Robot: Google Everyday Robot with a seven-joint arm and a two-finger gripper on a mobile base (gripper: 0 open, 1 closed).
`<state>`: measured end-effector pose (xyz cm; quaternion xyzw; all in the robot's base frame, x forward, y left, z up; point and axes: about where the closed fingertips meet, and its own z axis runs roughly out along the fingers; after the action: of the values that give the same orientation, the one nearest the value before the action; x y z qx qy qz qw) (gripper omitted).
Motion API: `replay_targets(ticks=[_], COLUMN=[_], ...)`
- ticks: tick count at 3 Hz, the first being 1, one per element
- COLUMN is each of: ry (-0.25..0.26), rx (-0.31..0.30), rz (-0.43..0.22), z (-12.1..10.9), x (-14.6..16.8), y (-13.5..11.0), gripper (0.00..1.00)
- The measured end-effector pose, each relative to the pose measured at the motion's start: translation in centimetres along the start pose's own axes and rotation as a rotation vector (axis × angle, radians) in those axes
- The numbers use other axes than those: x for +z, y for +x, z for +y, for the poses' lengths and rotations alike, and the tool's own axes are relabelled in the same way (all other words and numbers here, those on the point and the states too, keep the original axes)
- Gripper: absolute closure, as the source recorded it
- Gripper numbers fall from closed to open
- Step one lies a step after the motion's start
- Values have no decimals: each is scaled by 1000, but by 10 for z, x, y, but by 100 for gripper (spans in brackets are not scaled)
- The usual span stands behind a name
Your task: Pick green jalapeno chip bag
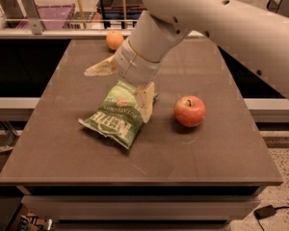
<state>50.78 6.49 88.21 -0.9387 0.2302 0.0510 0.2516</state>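
Note:
The green jalapeno chip bag point(114, 118) lies flat on the brown table, left of centre, with white block lettering facing up. My gripper point(116, 96) is open and hangs over the bag's far upper end. One finger point(97, 70) sticks out to the left above the bag. The other finger point(145, 104) points down at the bag's right edge and covers part of it. The white arm reaches in from the upper right. Nothing is held.
A red apple point(189, 110) stands on the table point(216, 148) to the right of the bag. An orange point(114, 40) sits near the table's far edge. Behind the table are a rail, a purple crate point(53, 14) and shelving.

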Motion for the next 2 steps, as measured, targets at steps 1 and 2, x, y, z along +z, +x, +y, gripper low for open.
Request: replay_targets(ticks=[1, 2], ry=[-7, -8], rx=[-19, -28], rz=[-22, -30], z=[-3, -2], x=[23, 41], y=[1, 8], gripper=[0, 0])
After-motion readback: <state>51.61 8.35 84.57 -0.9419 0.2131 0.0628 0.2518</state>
